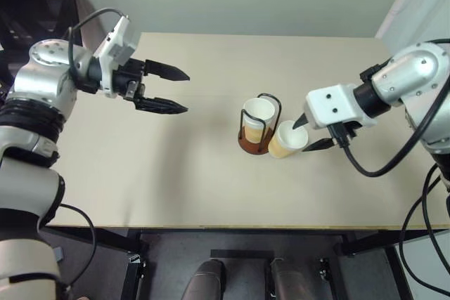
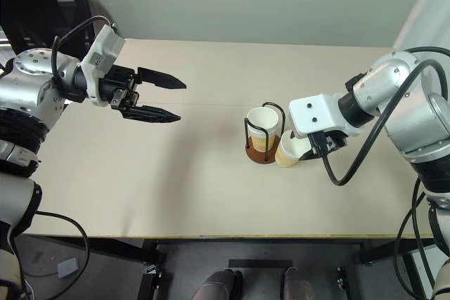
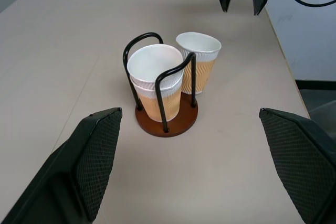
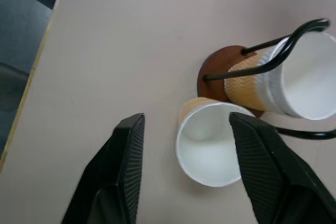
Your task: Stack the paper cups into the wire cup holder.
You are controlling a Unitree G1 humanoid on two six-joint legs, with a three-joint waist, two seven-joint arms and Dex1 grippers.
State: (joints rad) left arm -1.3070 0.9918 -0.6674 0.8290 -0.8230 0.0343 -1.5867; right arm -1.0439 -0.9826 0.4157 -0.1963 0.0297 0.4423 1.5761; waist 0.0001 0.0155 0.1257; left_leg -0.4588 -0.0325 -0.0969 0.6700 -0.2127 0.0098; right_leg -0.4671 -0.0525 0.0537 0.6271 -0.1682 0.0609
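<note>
the holder point(image 3: 167, 121) stands near the middle of the table point(image 1: 140, 173), and cups point(image 3: 155, 85) sit nested inside its wire loops, upright, white rims showing above the tan walls. that is where the task wants them. one more cup point(image 1: 287, 139) stands outside, on the table just beside the holder's base on the robot's right, tilted, its rim leaning away from the holder, yet so close to the wire that i cannot tell whether it touches.

the right gripper point(image 4: 186, 166) hangs over this loose cup, pointing down at it. its jaws stand apart, one finger on the far side of the rim from the holder, the other over the rim on the holder's side, and in the left wrist view its tips sit clear above the cup. it grips nothing; by my reading the cup is simply resting on the table, either just set down or about to be taken.

the left gripper point(image 1: 160, 89) is held well apart to the robot's left, above bare table, jaws wide and empty, aimed towards the holder, likely kept out of the way.
</note>
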